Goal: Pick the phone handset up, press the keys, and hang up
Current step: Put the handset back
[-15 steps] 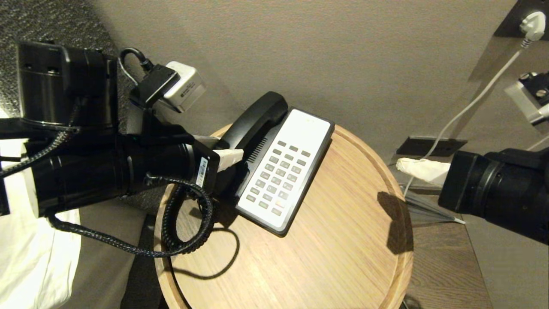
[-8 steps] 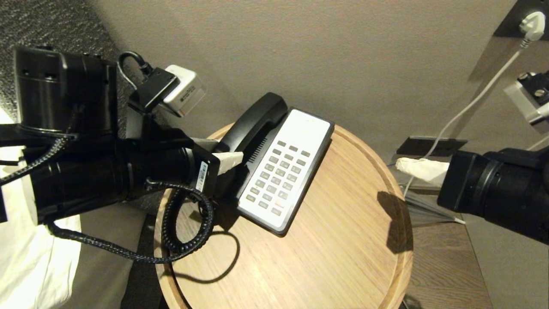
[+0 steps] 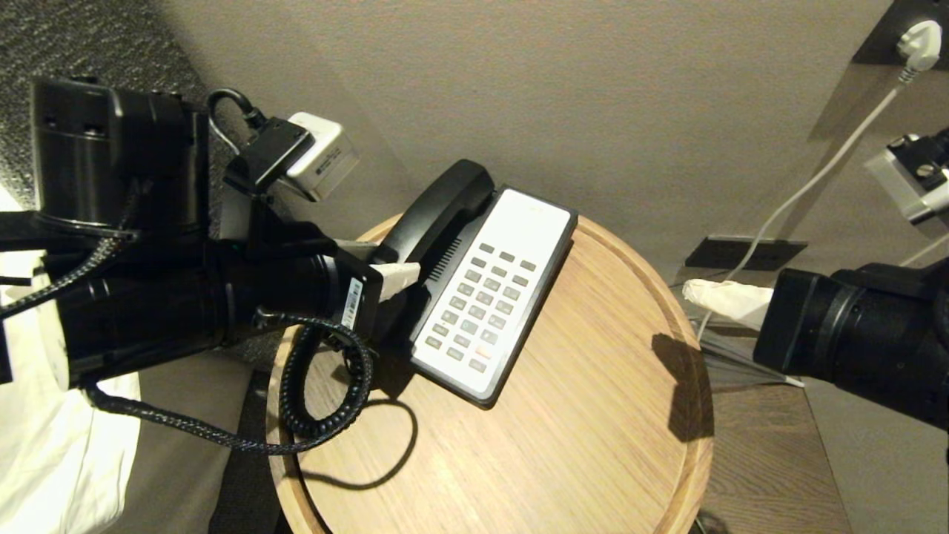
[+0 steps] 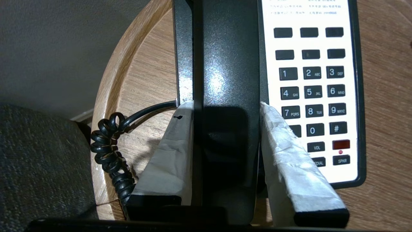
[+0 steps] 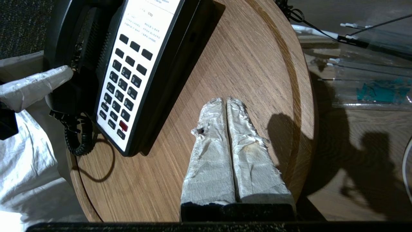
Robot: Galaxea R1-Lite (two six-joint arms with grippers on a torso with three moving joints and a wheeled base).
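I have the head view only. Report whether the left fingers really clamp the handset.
Observer: Yes. In the left wrist view the left gripper has one taped finger pressed on each side of the handset.
Operator: Now give me the right fingers' state.
Observer: The right wrist view shows the right gripper shut, fingers together, holding nothing, over the table beside the phone base.
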